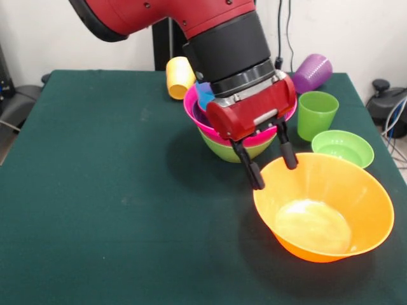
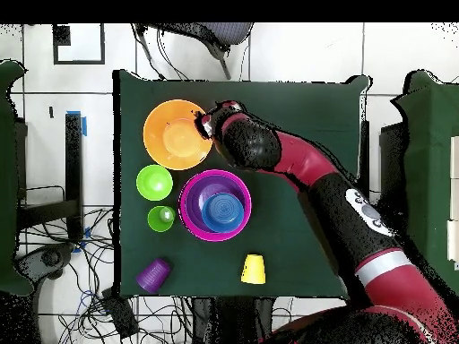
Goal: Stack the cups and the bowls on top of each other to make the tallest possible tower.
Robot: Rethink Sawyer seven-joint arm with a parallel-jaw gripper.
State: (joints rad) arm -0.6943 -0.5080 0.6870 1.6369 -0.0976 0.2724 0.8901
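Observation:
The large orange bowl [image 1: 324, 210] sits at the front right of the table; it also shows in the overhead view [image 2: 175, 134]. My gripper [image 1: 272, 166] is open, with its two black fingers [image 1: 254, 173] apart at the bowl's far left rim; it also shows in the overhead view [image 2: 208, 124]. Behind it stands the tower [image 1: 238, 147]: a green base bowl, then pink [image 2: 215, 204], purple and blue bowls nested. The green cup [image 1: 317, 114] stands upright. The purple cup [image 1: 311, 72] and the yellow cup [image 1: 179, 76] lie on their sides. The red bowl is hidden.
A small light green bowl [image 1: 343, 147] sits right of the tower, close behind the orange bowl, and also shows in the overhead view [image 2: 154, 182]. The arm [image 2: 296, 161] reaches across the dark green table [image 1: 95, 190]. Cables lie beyond the table's edges.

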